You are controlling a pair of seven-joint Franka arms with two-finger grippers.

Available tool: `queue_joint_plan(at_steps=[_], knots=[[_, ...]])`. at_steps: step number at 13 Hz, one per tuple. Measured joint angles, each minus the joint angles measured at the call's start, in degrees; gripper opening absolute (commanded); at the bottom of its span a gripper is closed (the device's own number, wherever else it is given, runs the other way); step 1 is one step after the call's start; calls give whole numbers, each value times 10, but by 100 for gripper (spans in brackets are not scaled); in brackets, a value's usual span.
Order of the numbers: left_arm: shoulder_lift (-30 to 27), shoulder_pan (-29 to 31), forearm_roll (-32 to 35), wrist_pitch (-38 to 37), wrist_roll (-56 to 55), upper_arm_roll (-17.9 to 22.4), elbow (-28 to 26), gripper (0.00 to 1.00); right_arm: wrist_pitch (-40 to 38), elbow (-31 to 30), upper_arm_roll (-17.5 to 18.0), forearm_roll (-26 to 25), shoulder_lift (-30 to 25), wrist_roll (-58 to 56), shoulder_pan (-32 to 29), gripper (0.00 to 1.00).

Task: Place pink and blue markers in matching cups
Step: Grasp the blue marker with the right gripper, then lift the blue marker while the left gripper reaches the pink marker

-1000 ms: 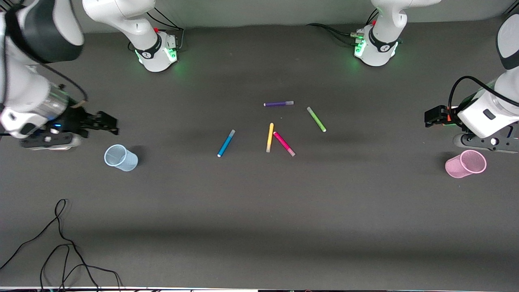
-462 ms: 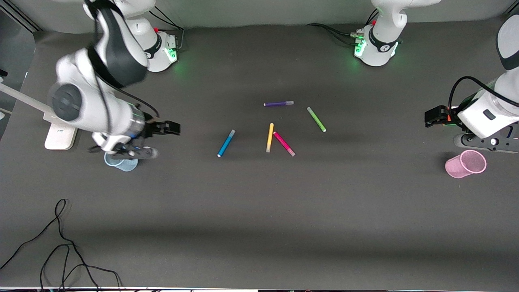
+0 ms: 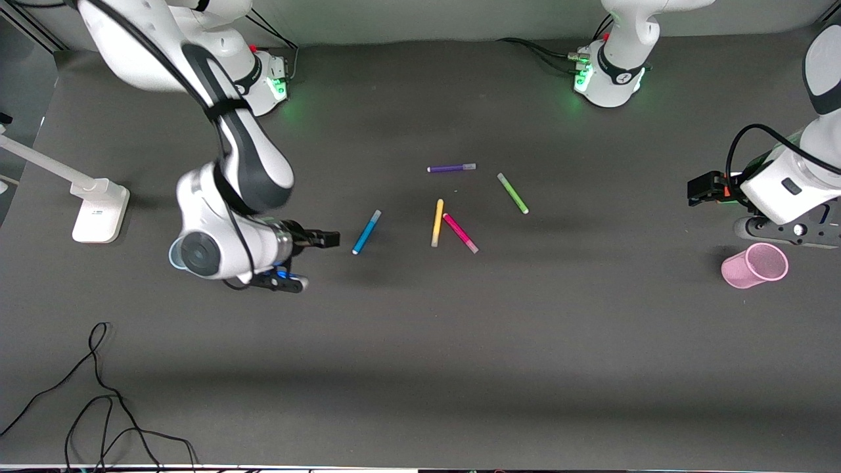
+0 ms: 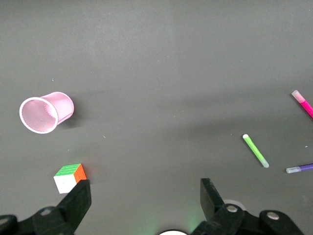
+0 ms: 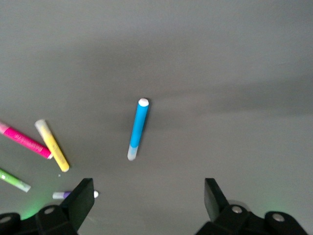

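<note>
**Right gripper beside the blue marker, left arm waiting by the pink cup**

The right gripper sits left of centre in the front view, just short of the blue marker, fingers spread wide apart with nothing between them. In the right wrist view the blue marker lies on the table ahead of the two dark fingertips.

The blue cup shows only as a sliver of rim at the edge of the right arm's wrist, which covers most of it.

Near the middle of the front view the pink marker lies flat, its upper end just beside the yellow marker. Above them lie the green marker and the purple marker.

The left gripper waits at the right edge, fingers apart and empty, partly hiding the small colour cube. The pink cup stands lower right, below it. The left wrist view shows a small colour cube on the table near the pink cup.
</note>
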Motion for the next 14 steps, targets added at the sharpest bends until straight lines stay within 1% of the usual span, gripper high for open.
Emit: queue_joint_plan(at_steps=[3,5,8,9,10,12,13,14], knots=[[0,0,0,-1,0,0,-1,100,32,5,2,34,58,51,12,99],[0,0,0,-2,0,0,-1,100,48,5,3,49,85,76,19,95],[0,0,0,-2,-2,-1,-6,99,71,5,3,59,113,83,19,76],[0,0,-1,-1,-16,-3,-9,99,82,5,3,63,121,84,19,68],[0,-2,-3,-1,-45,-8,-11,99,91,4,3,67,127,84,19,53],[2,-23,-7,6,-126,-21,-15,99,107,4,4,70,136,84,19,8],[7,-42,-8,14,-175,-24,-18,99,106,5,4,70,136,85,19,0],[15,-62,-10,25,-225,-26,-21,99,106,5,4,70,136,86,19,0]])
